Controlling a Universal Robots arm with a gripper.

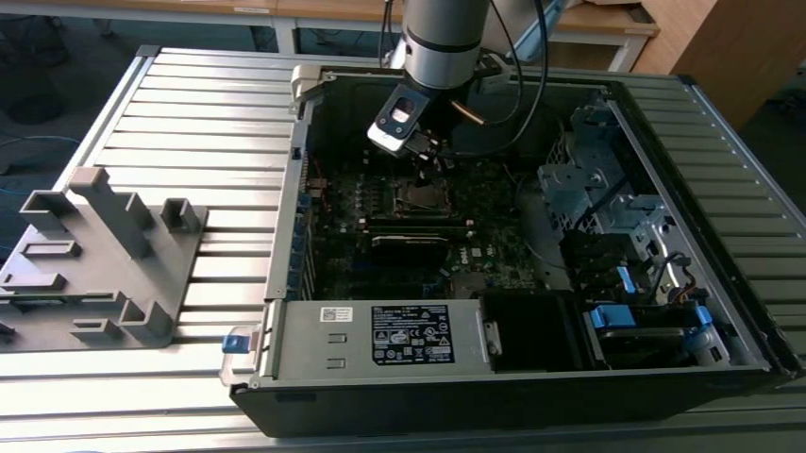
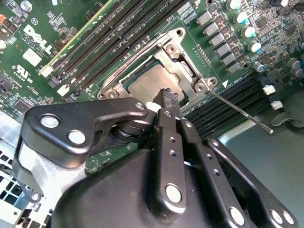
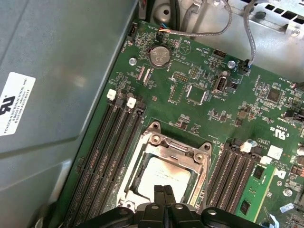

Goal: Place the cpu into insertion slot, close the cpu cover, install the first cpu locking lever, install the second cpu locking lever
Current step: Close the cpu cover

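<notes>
Board point(image 3: 199, 109) green w/ white print. Cpu point(image 3: 167, 174) dull silver-grey; cover point(image 3: 166, 146) silvery. Claw point(image 2: 167, 97) black. Counter point(image 1: 189, 104) pale grey, ribbed stripes. Fixture point(image 1: 101, 264) at exterior view's left grey. Clips point(image 1: 617, 316) blue. Label point(image 1: 410, 335) black & white.

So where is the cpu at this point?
In both wrist views the cpu lies in the window of the cpu cover, between two banks of memory slots on the green board, with the gripper close over one edge.
</notes>
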